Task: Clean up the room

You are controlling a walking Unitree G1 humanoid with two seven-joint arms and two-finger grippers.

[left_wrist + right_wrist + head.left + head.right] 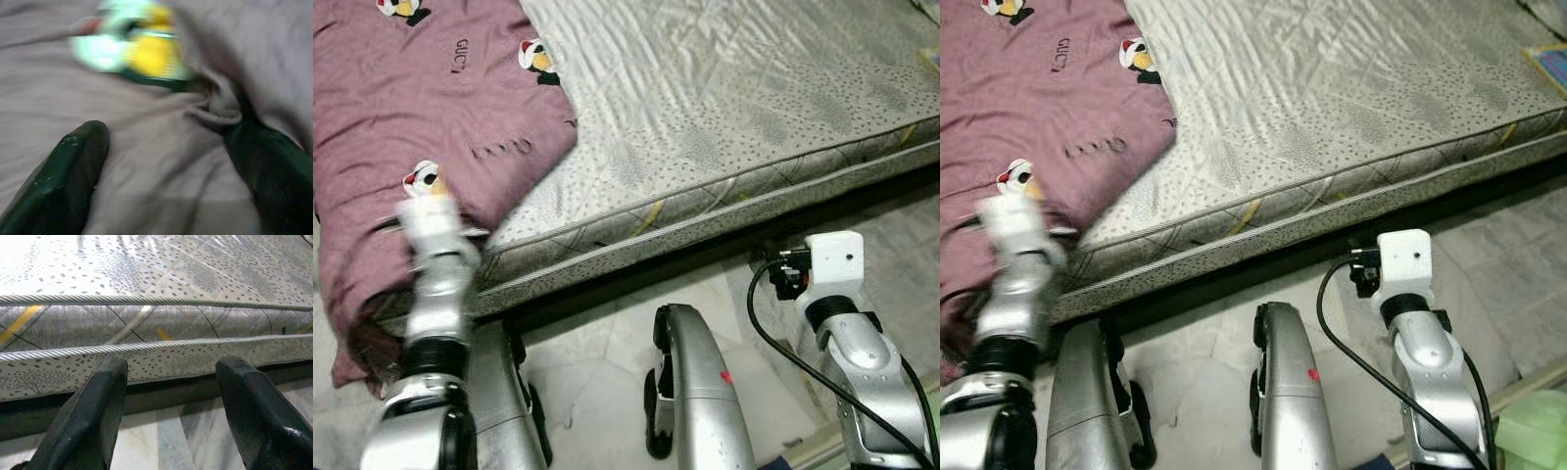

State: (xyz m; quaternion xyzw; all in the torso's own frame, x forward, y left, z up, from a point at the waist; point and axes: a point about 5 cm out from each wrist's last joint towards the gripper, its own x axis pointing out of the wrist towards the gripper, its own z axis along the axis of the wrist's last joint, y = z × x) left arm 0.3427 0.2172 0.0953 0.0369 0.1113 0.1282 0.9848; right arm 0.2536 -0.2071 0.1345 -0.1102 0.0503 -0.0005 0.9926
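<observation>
Blanket [401, 127], mauve with small penguin prints and dark lettering, lies over the left part of the mattress [724, 108] and hangs past its near edge toward the floor [597, 372]. Left gripper [164, 147]: jaws open, both black fingers [68, 171] pressed against the blanket fabric, with a raised fold of cloth lying between them near one fingertip. A blurred yellow, white and green penguin print [142, 49] sits just beyond the fingertips. In the head views the left arm [435, 284] reaches up to the draped blanket edge and appears motion-blurred.

Right gripper [171, 406]: jaws open and holding nothing, aimed at the side wall of the mattress, apart from it. Two corded piping seams [156, 301] run along that grey, speckled side wall, above a dark gap at the floor. The right arm [847, 323] is held low over the pale tiled floor beside the bed, with a black cable [773, 343] looping along it. A pale green object [1533, 431] lies on the floor at the lower right corner
</observation>
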